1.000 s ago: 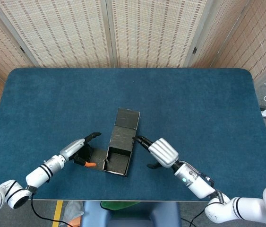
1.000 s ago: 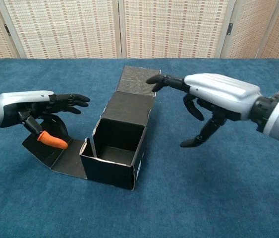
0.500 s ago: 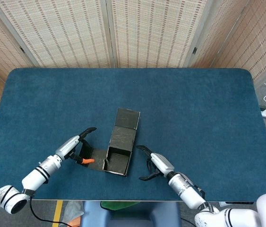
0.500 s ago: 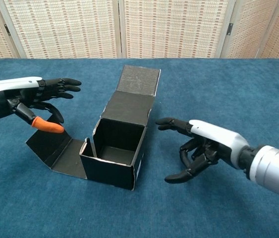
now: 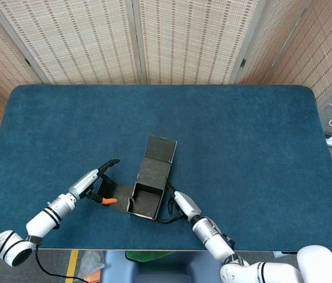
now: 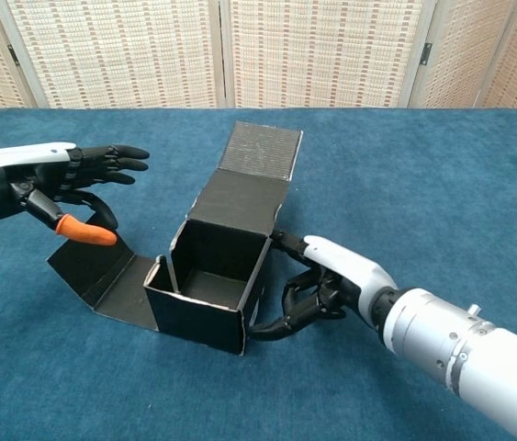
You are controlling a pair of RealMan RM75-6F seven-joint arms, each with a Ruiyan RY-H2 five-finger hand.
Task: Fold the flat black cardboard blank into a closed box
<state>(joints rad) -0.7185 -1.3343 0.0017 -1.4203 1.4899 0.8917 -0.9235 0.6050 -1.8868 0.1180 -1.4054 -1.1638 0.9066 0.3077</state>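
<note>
Black cardboard box (image 5: 148, 191) (image 6: 214, 271) is sitting partly formed on the blue surface (image 5: 242, 135) (image 6: 423, 184), near the front edge and a little left of centre. Its walls are standing upright, and the open mouth is showing the black floor inside. A long lid panel (image 5: 157, 159) (image 6: 249, 179) is lying back away from the robot, its far end section looking grey in the chest view. A side flap (image 5: 108, 190) (image 6: 102, 271) is folding out to the robot's left, resting on the surface at a slight upward slant.

Right hand (image 5: 180, 206) (image 6: 331, 280) is lying low at the box's right wall, at the near right corner. Its dark fingers (image 6: 286, 308) are curling in toward that wall, with the lowest fingertip reaching the bottom front corner; it is touching or all but touching the cardboard, exact contact hard to tell. It is not enclosing anything.

Left hand (image 5: 95, 180) (image 6: 51, 184) is hovering above the outer side flap, apart from it. Its fingers (image 6: 116, 158) are stretching out and spread, pointing toward the box, with one orange-tipped finger (image 5: 110, 200) (image 6: 88, 231) angling down toward the flap. It is holding nothing.

A woven screen (image 5: 154, 35) (image 6: 313, 46) is standing behind the surface.
</note>
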